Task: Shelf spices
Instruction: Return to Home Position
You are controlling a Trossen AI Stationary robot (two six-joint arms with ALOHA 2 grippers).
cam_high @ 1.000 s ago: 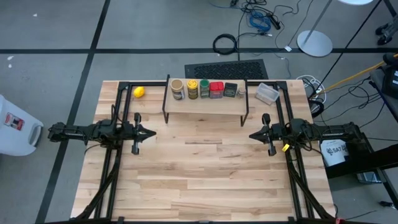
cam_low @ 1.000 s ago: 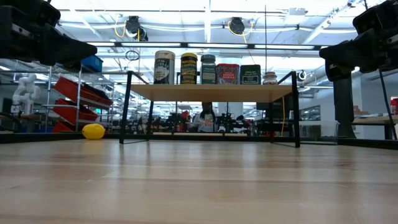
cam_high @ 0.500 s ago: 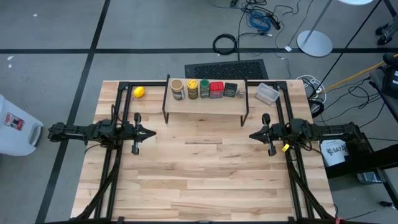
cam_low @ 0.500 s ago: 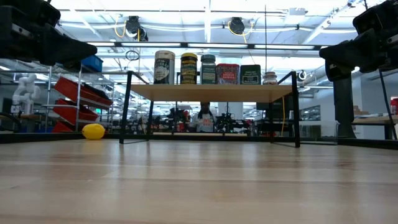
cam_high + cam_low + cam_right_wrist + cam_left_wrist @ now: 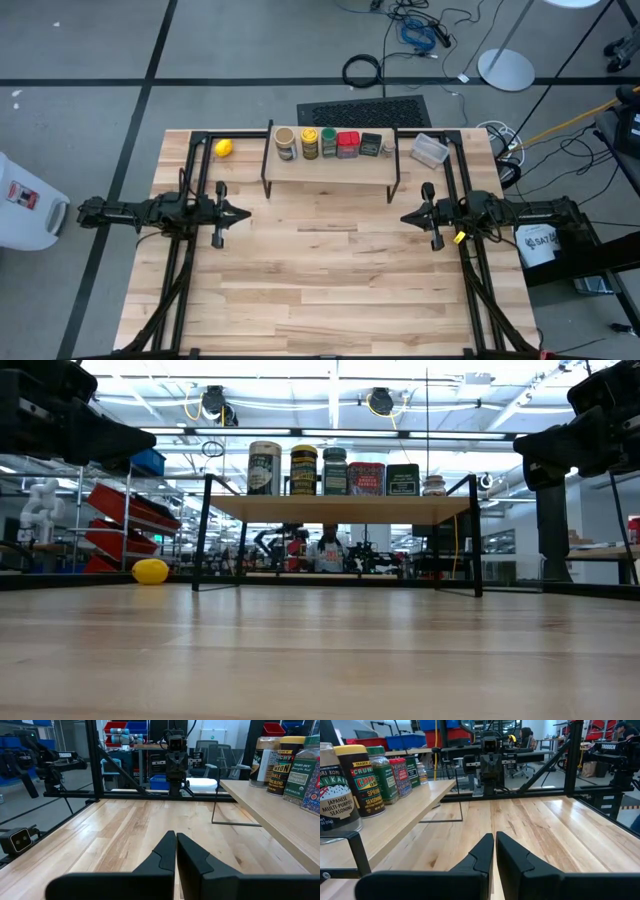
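Several spices stand in a row on the wooden top of the shelf (image 5: 330, 165) at the table's far middle: a tan-topped jar (image 5: 285, 142), a yellow-lidded jar (image 5: 309, 142), a green-lidded jar (image 5: 328, 141), a red tin (image 5: 347, 144), a dark box (image 5: 371, 144) and a tiny jar (image 5: 433, 485). The shelf stands on thin black legs (image 5: 200, 532). My left gripper (image 5: 246, 212) is shut and level at the table's left, clear of the wood. My right gripper (image 5: 404, 216) is shut and level at the right. Both hold nothing.
A yellow lemon-like ball (image 5: 223, 148) lies left of the shelf. A clear plastic tub (image 5: 429, 150) sits to its right. Black frame rails (image 5: 195, 160) run along both table sides. Bare wood spreads between the grippers and toward the near edge. People move in the room behind.
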